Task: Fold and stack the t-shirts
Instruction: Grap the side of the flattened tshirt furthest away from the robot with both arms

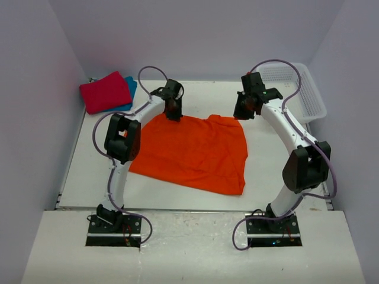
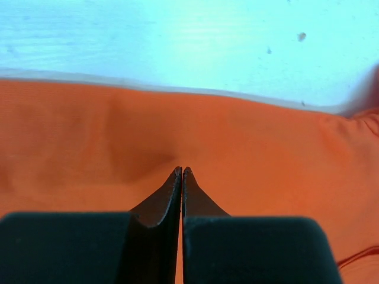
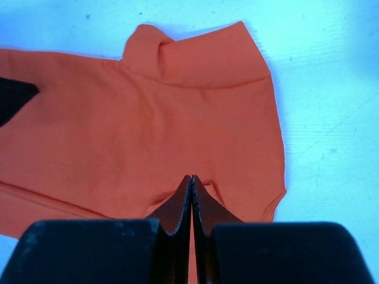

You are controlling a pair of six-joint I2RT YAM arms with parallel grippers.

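Orange t-shirt (image 1: 195, 151) flat mid-table; folded red shirt (image 1: 105, 93) atop teal shirt (image 1: 132, 87) far-left

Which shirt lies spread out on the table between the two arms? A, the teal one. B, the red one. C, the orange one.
C: the orange t-shirt lies spread mid-table; the red t-shirt sits folded on the teal t-shirt at the far left.

Robot lab cell, plain walls (image 1: 195, 35), bolted arm bases (image 1: 115, 228)

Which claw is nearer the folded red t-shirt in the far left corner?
Left. The left claw is shut over the far edge of the orange t-shirt, just right of the red t-shirt; the right claw is farther right, by the basket.
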